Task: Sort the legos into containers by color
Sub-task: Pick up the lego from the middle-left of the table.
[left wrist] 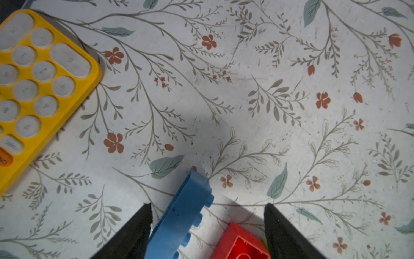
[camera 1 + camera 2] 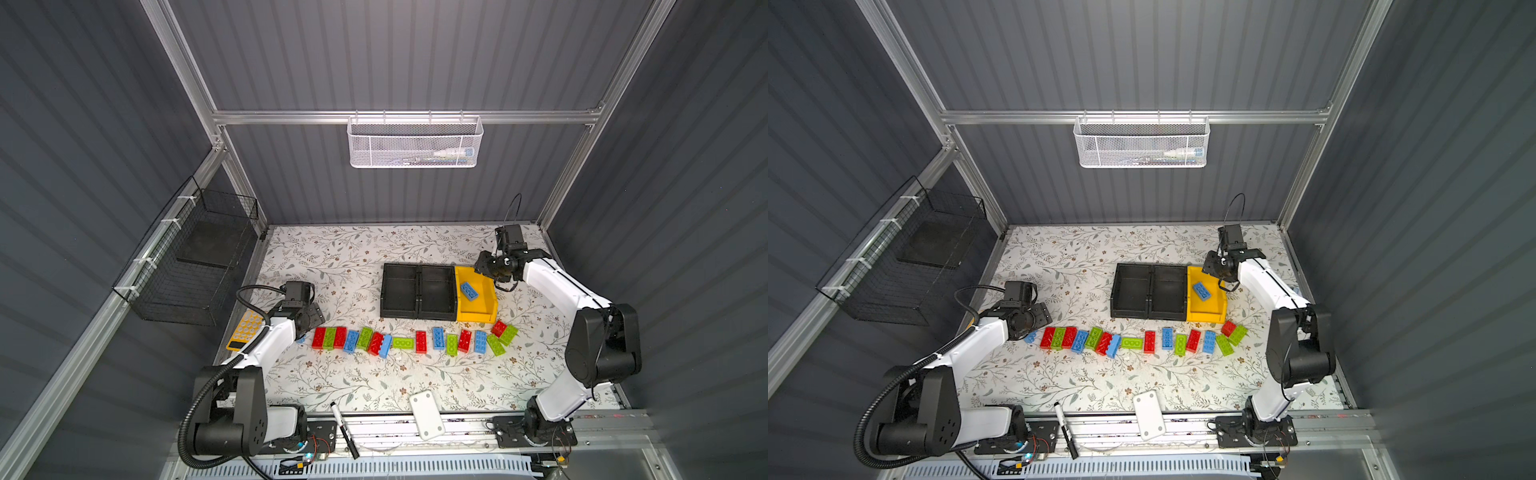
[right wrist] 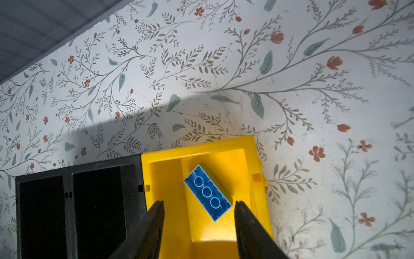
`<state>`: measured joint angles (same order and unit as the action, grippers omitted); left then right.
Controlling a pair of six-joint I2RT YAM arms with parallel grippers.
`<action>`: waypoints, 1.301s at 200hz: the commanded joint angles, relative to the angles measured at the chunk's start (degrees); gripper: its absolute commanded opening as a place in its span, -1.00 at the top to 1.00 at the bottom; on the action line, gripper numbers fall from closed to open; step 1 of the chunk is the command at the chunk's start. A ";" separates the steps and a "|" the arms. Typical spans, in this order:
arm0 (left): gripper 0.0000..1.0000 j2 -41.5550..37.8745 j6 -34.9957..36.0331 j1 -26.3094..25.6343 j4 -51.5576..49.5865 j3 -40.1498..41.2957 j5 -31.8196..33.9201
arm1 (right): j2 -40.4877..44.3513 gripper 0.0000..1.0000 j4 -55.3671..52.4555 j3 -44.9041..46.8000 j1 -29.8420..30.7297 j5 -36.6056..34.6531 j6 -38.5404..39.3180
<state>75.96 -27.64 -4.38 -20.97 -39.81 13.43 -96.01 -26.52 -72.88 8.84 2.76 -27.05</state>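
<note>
One blue lego lies in the yellow bin under our empty, half-open right gripper; next our wide-open left gripper, straddling the blue brick at the nine-o'clock end of the lego row, should close.

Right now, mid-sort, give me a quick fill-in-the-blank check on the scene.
1. The only binned brick is ____.
2. The bin under the open right tool is ____.
3. Both black bins are ____.
4. The keypad lies beside the ____ arm.

Missing words: blue; yellow; empty; left.
</note>
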 commanded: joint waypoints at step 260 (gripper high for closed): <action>1.00 -3.08 3.56 -3.08 -0.35 -11.16 -6.34 | 11.80 -0.02 -4.12 11.24 -5.94 -2.11 -3.50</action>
<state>75.50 -27.18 -3.64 -21.80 -45.34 8.54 -88.36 -28.14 -65.65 5.87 2.17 -29.12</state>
